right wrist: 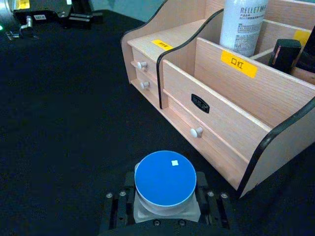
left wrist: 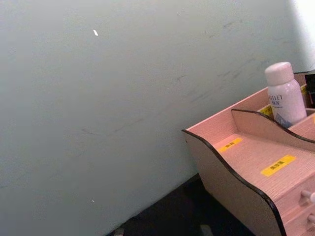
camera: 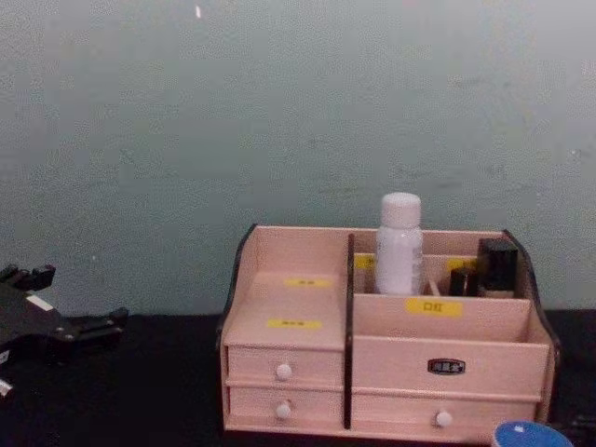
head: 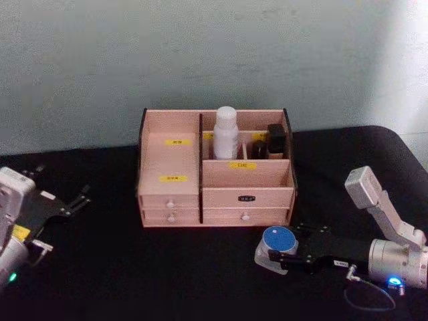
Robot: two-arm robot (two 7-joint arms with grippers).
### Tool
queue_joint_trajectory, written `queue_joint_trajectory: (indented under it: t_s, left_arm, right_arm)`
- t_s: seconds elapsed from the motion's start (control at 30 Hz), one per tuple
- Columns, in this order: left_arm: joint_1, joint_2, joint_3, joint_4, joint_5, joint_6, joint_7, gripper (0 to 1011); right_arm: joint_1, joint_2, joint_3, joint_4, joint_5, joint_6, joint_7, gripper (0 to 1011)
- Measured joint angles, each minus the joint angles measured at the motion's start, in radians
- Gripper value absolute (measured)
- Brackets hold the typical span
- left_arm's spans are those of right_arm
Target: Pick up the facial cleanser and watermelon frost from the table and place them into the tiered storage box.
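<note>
The facial cleanser [head: 226, 134], a tall white bottle, stands upright in a back compartment of the tiered storage box [head: 247, 177]; it also shows in the chest view [camera: 399, 244] and both wrist views [left wrist: 285, 96] [right wrist: 242, 22]. The watermelon frost [head: 278, 239], a squat jar with a blue lid [right wrist: 165, 178], sits on the black table just in front of the box's right drawers. My right gripper [head: 275, 254] reaches in from the right, its fingers [right wrist: 211, 204] pressed against the jar's two sides. My left gripper [head: 83, 198] rests open at the table's left, apart from everything.
Small dark bottles [head: 275, 140] stand in the box's back right compartment beside the cleanser. The box's front right compartment [right wrist: 231, 113] with a yellow label holds nothing. A pale wall rises close behind the box. Bare black tabletop lies between the left gripper and the box.
</note>
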Motion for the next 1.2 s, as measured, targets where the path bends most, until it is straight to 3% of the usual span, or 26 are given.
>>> queue_joint_trajectory:
  t_s: [0.43, 0.87, 1.2]
  left_arm:
    - [0.0, 0.0, 0.0, 0.0, 0.0, 0.0, 0.0, 1001]
    - [0.0, 0.0, 0.0, 0.0, 0.0, 0.0, 0.0, 1001]
    - [0.0, 0.0, 0.0, 0.0, 0.0, 0.0, 0.0, 1001]
  right_arm:
    - [0.002, 0.0, -0.003, 0.001, -0.003, -0.008, 0.01, 726]
    - [0.012, 0.007, -0.011, -0.006, 0.003, -0.049, 0.06, 726]
    - [0.05, -0.003, -0.028, -0.007, 0.003, -0.096, 0.105, 726]
